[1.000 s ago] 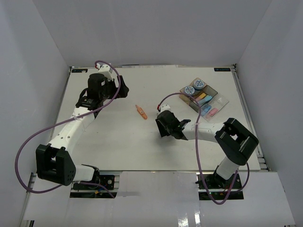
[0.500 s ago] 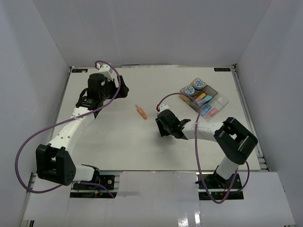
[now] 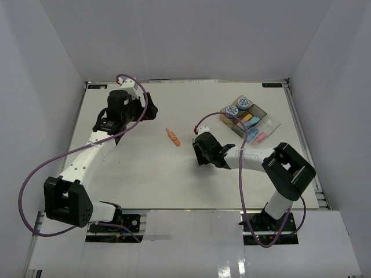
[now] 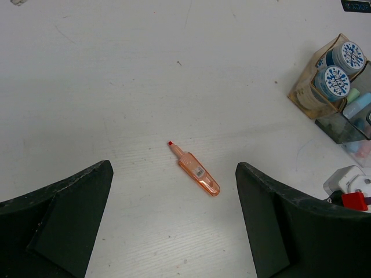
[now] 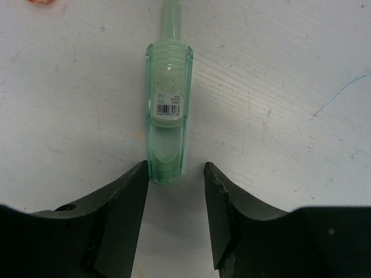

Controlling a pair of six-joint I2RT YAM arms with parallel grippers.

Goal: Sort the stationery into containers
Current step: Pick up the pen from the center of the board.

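An orange piece lies loose on the white table, ahead of my left gripper, which hangs wide open and empty. A green piece lies flat under my right gripper. Its rear end sits just between the fingertips, against the left finger, with a gap to the right one; the jaws stand apart, so that gripper is open. The top view hides the green piece. The containers stand at the far right with two blue-and-white rolls in the amber tray.
Pastel pieces, yellow, blue and pink, lie in the other trays. My right arm's white link with a red plug shows at the left wrist view's right edge. Grey walls enclose the table on three sides.
My right gripper has edged slightly towards the far side and its jaws have narrowed around the green piece's end. The left arm and the orange piece have not moved.
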